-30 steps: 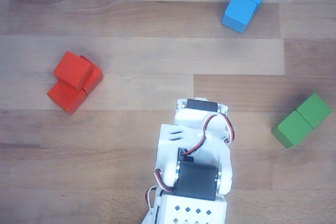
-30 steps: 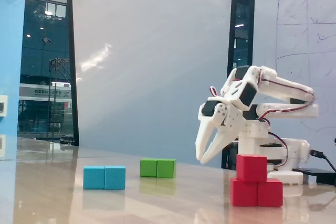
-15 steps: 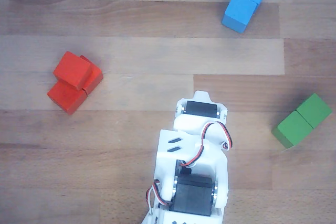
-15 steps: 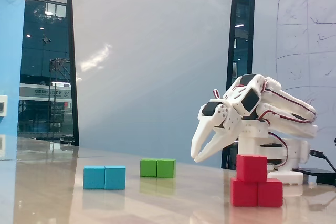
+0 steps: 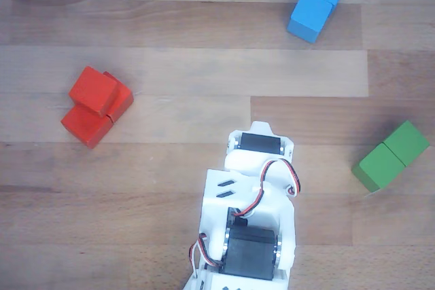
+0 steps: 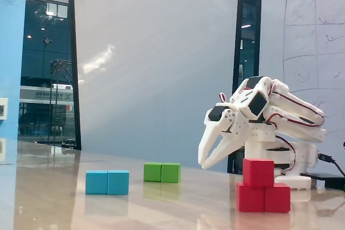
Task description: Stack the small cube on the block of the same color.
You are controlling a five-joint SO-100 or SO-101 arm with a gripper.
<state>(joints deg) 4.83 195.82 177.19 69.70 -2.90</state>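
The small red cube (image 5: 93,89) rests on top of the red two-cube block (image 5: 84,126) at the left of the other view. In the fixed view the cube (image 6: 258,172) sits over the block (image 6: 264,197), roughly above its seam. My gripper (image 6: 204,164) hangs to the left of the stack and clear of it, pointing down. Its jaws are shut and hold nothing. In the other view the white arm (image 5: 251,202) covers the fingers.
A blue two-cube block (image 5: 317,3) lies at the back right of the other view, and a green two-cube block (image 5: 390,155) at the right edge. In the fixed view the blue block (image 6: 107,182) and green block (image 6: 161,172) lie left of the gripper.
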